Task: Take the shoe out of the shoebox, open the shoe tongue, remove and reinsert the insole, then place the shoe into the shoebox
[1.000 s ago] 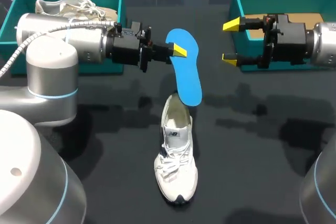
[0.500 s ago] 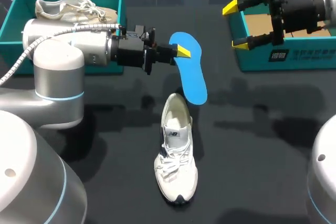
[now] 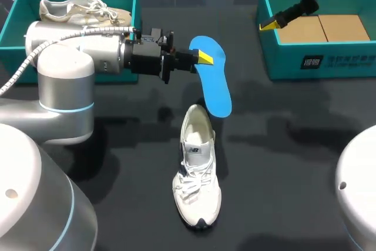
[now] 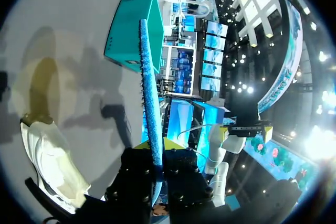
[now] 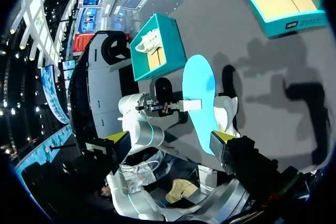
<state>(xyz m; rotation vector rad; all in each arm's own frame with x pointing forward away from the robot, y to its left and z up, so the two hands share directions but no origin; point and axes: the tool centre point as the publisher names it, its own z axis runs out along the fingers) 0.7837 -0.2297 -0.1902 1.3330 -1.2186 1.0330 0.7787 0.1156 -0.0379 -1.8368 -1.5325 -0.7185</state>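
The left gripper is clamped on a blue insole, its two yellow tips pinching the wider end from both sides. In the left wrist view the gripper shows the insole edge-on, a thin blue strip running straight out from between the fingers.

In the head view the insole is held above the dark table and slants down and away from the gripper. Its narrow end hangs at the heel opening of a white shoe. Whether the insole touches the shoe cannot be told. The shoe lies upright on its sole near the middle of the table, laces up and toe pointing toward the robot. In the left wrist view the shoe lies under and to one side of the gripper.

The right gripper is spread wide and holds nothing. It is raised at the far edge of the table, one yellow tip by the inner wall of the right shoebox, a teal box with a brown cardboard floor. In the right wrist view this gripper looks down on the insole, with the shoe just beside it.

The left shoebox, also teal, sits at the far left corner behind the left arm. A second shoe lies in it.
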